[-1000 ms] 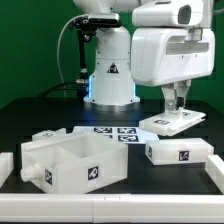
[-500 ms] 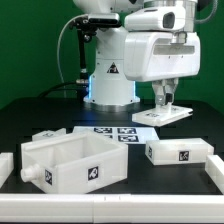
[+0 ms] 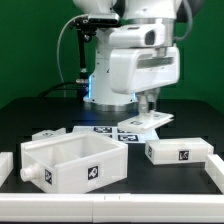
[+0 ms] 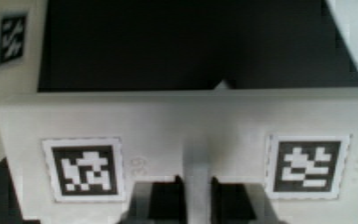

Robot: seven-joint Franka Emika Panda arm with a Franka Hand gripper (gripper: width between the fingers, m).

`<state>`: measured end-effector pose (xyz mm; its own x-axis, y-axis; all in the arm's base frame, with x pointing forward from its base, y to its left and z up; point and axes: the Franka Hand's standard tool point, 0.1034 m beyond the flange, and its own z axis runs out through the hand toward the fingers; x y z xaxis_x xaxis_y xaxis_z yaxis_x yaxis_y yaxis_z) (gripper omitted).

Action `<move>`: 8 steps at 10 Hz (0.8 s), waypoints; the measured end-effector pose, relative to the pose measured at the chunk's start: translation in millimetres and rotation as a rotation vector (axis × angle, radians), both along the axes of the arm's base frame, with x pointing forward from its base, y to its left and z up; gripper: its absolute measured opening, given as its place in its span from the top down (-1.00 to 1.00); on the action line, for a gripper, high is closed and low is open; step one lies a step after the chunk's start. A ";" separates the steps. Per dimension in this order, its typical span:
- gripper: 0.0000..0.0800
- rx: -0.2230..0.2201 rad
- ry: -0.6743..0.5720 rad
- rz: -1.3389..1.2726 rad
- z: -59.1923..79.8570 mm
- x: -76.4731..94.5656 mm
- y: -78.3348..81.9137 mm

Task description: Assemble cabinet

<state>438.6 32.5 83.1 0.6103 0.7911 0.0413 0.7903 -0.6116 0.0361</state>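
My gripper (image 3: 149,108) is shut on a flat white cabinet panel (image 3: 143,122) and holds it level above the table, over the marker board (image 3: 112,132). In the wrist view the panel (image 4: 176,130) fills the lower part of the frame, with two black-and-white tags on it, and my gripper (image 4: 197,195) clamps a thin raised rib at its middle. The open white cabinet box (image 3: 72,160) stands at the front on the exterior view's left. Another white cabinet panel block (image 3: 178,152) lies at the exterior view's right.
A small white part (image 3: 49,135) lies behind the box. A white bar (image 3: 5,165) lies at the exterior view's left edge and another (image 3: 214,170) at the right edge. The robot base (image 3: 108,80) stands at the back.
My gripper has carried the panel toward the exterior view's left, from above the right block to above the marker board. The box and other parts have not moved.
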 end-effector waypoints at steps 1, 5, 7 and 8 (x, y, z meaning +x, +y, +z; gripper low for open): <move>0.85 0.003 -0.014 -0.011 -1.4 -4.4 -1.2; 0.85 0.003 -0.005 0.001 -8.0 -7.4 -7.1; 0.85 0.007 0.001 -0.008 -30.0 -28.4 -18.0; 0.85 0.010 0.003 -0.013 -40.6 -32.4 -19.1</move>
